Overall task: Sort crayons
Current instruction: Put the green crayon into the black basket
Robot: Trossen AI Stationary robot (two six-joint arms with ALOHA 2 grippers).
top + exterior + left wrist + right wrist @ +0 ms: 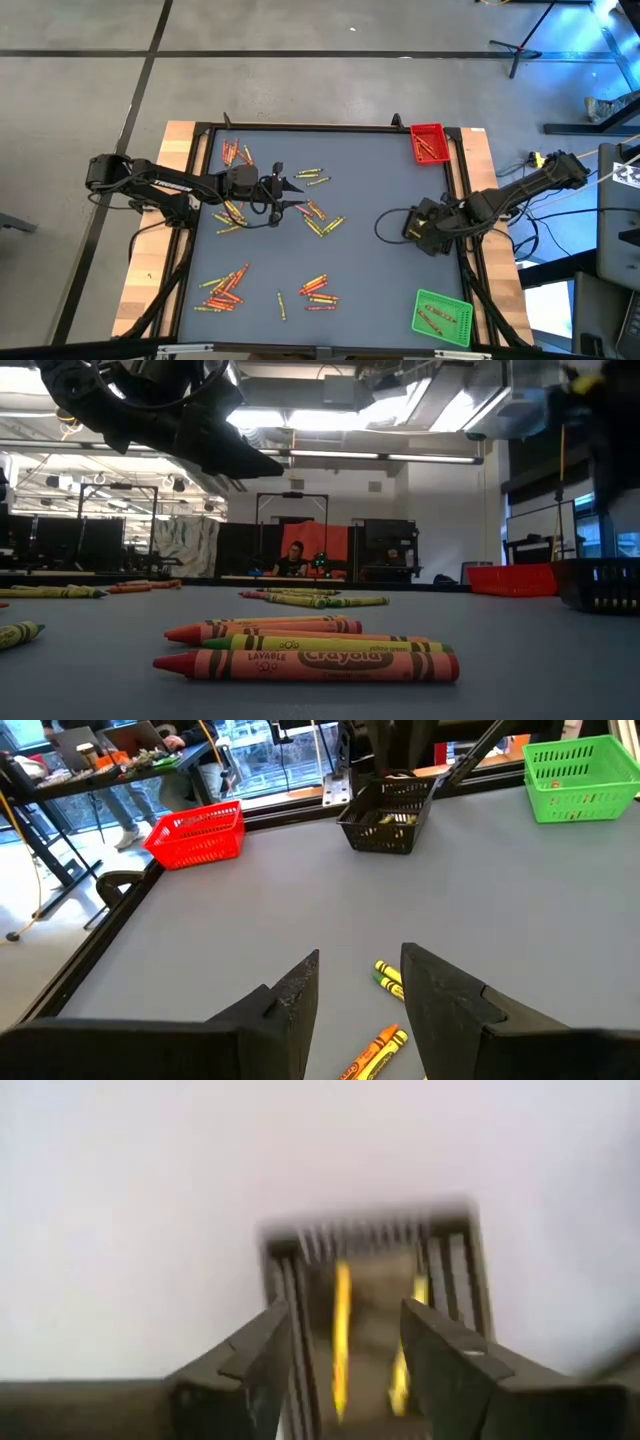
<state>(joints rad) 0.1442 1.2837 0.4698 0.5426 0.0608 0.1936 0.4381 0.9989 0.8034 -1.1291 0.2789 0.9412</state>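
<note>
Your right pincer (345, 1345) hangs directly over the small black slatted basket (372, 1295) at the right side of the grey-topped bench (360, 250); its two dark fingers (262, 1355) stand apart with nothing between them, and below the gap a yellow wax crayon (341, 1330) shows blurred against the basket's floor, with a second yellow one (402, 1370) beside it; whether the first has come to rest you cannot tell.

Your left pincer (360, 990) sits above the middle-left of the bench, fingers apart and empty; just past its tips lie a yellow and a green crayon (388, 976), and nearer in an orange and a yellow one.

The remaining thin paper-wrapped crayons (318, 220), red, orange, yellow and green, lie scattered in loose clusters over the bench: one near the far left corner (237, 153), one at the centre, two along the near edge (222, 290); from bench height, a red, a yellow-green and an orange crayon lie side by side closest to the lens (310, 663).

The red plastic basket (429, 143) sits at the far right corner holding a few crayons; the green plastic basket (442, 316) sits at the near right corner, also with a few inside.
</note>
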